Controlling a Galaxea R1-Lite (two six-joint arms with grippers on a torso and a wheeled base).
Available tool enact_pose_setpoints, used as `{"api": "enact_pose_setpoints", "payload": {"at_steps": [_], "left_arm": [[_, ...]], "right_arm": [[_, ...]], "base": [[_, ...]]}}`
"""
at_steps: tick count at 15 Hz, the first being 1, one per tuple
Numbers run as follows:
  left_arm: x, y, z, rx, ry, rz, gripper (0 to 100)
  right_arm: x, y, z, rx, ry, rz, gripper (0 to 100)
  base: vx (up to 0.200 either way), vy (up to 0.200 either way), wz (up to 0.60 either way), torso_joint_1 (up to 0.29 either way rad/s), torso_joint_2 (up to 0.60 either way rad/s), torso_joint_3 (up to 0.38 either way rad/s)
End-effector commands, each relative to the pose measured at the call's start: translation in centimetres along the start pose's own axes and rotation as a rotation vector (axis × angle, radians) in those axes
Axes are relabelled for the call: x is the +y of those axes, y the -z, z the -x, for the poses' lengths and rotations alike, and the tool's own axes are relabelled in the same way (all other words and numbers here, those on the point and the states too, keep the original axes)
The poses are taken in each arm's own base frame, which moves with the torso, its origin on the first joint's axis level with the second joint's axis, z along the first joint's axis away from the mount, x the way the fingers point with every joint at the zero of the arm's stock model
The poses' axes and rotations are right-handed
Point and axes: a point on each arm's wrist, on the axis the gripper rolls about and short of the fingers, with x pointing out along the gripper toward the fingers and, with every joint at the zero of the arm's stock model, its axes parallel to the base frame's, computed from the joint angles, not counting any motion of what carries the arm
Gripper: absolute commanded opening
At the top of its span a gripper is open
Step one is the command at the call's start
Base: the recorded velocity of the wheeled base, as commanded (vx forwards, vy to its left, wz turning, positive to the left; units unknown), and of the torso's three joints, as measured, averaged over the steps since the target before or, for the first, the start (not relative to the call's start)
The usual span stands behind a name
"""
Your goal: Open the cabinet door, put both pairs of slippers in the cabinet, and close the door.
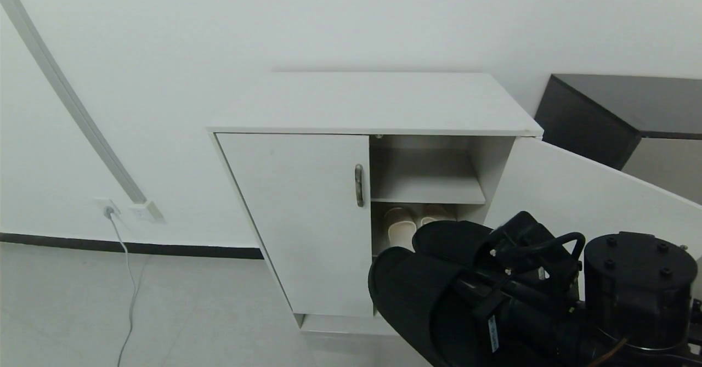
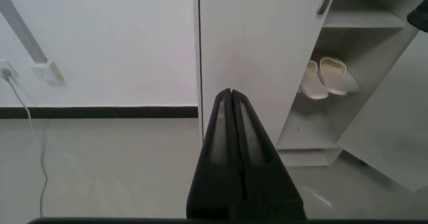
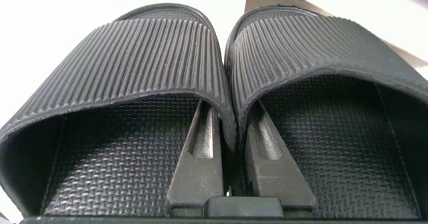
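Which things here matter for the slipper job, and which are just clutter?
Job:
- cabinet
- open right door
- beige slippers, already inside
- black slippers, pinched in the right gripper
- left gripper, shut, empty

Lying about:
- wall socket
- cable
- wall conduit
- black unit beside the cabinet

- Right arm (image 1: 540, 315): black, round joint cap (image 1: 639, 257) bearing four screws.
- Black cable (image 1: 565, 239) loops over wrist; white label (image 1: 492, 334) on side.
- Left gripper (image 2: 231, 97): two black tapered fingers (image 2: 217, 154).
- Right gripper fingers (image 3: 197, 170): dark grey, grooved.
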Motion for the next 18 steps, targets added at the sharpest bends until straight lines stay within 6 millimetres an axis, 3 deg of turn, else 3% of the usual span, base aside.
{"api": "enact_pose_setpoints", "payload": {"at_steps": [1, 11, 18], "left_arm": [[0.00, 0.00, 0.00, 0.000, 0.000, 0.000, 0], [0.00, 0.00, 0.00, 0.000, 0.000, 0.001, 0], [0.00, 0.00, 0.00, 0.000, 0.000, 0.001, 0]], "right_arm": [[0.01, 0.15, -0.02, 0.006, 0.000, 0.003, 0], [0.01, 0.35, -0.01, 0.013, -0.001, 0.003, 0], [0.07, 0.73, 0.03, 0.009, -0.037, 0.005, 0]], "base": [[0.000, 0.000, 0.00, -0.173, 0.49, 0.315], [0.000, 0.000, 0.00, -0.135, 0.47, 0.332], [0.000, 0.000, 0.00, -0.040, 0.40, 0.366]]}}
